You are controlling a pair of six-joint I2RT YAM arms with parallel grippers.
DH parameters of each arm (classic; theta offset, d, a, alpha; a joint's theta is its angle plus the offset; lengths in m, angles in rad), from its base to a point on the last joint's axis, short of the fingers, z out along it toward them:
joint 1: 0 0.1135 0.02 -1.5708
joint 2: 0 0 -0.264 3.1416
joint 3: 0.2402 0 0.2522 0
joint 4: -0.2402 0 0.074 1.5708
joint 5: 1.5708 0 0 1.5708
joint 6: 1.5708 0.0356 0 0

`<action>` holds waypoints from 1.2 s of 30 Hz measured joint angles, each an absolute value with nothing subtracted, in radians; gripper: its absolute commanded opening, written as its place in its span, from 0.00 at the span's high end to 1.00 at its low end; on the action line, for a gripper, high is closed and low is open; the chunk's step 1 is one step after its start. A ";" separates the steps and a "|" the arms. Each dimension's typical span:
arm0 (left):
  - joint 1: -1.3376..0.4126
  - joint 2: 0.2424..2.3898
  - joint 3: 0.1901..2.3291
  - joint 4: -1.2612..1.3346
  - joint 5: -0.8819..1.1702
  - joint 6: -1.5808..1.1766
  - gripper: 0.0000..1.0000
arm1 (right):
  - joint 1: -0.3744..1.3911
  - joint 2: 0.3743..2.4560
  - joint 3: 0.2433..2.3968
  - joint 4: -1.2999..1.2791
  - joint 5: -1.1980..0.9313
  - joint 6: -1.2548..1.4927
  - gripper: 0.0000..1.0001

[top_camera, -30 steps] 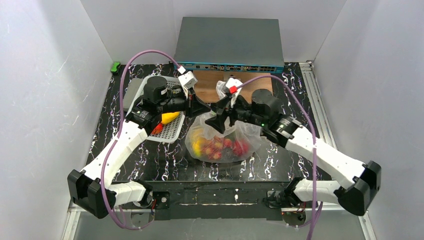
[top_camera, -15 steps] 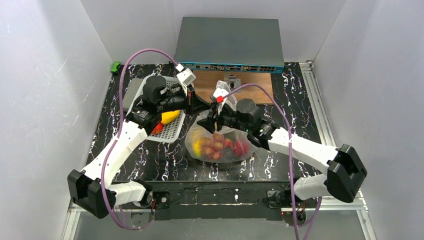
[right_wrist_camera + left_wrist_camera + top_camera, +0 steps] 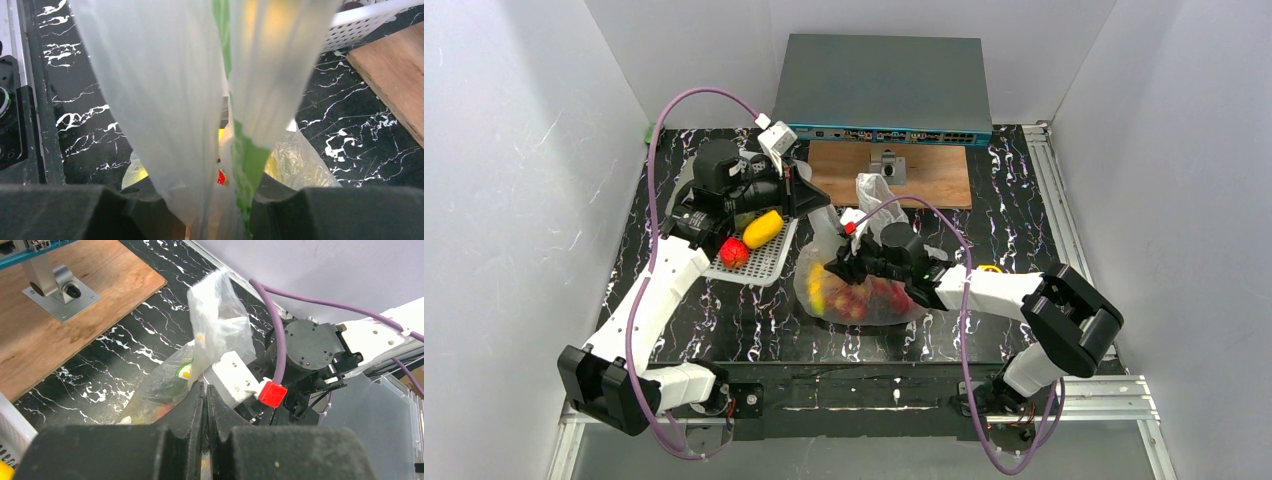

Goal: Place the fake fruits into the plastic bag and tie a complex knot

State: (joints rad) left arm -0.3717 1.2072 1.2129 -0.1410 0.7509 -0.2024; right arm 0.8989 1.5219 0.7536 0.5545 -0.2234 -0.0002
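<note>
Clenched, the left gripper [image 3: 808, 200] seems to nip the plastic bag [image 3: 826, 232] by its upper-left edge. It has drawn back toward the upper left of the frame, stretching the film taut. The right gripper [image 3: 207, 215] has swung down and left to the bag's middle. Its jaws straddle two strands of film, but I cannot tell whether they pinch yet. This looks like the start of the knot. The bag, mid-bench [image 3: 724, 312], holds red and yellow fake fruits [image 3: 856, 297]. The white lattice basket [image 3: 769, 262] to its left carries a yellow fruit [image 3: 763, 228] and a red fruit [image 3: 734, 253], so loading seems incomplete.
</note>
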 measured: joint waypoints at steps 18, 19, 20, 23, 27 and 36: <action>-0.066 1.063 1.170 -0.390 1.008 0.168 0.19 | 0.899 1.522 0.740 0.454 -0.227 -0.015 0.99; -0.034 1.062 1.167 -0.465 1.029 0.267 0.18 | 0.899 1.518 0.740 0.454 -0.229 -0.017 0.99; -0.019 1.067 1.167 -0.529 1.044 0.355 0.17 | 0.899 1.515 0.740 0.454 -0.231 -0.019 0.99; -0.011 1.111 1.150 -0.720 1.103 0.658 0.18 | 0.899 1.505 0.740 0.454 -0.242 -0.029 0.99; -0.039 1.193 1.119 -0.770 1.168 0.796 0.26 | 0.899 1.498 0.741 0.455 -0.258 -0.039 0.99; -0.242 1.298 1.132 -0.540 1.238 0.672 0.59 | 0.899 1.485 0.742 0.464 -0.291 -0.076 0.99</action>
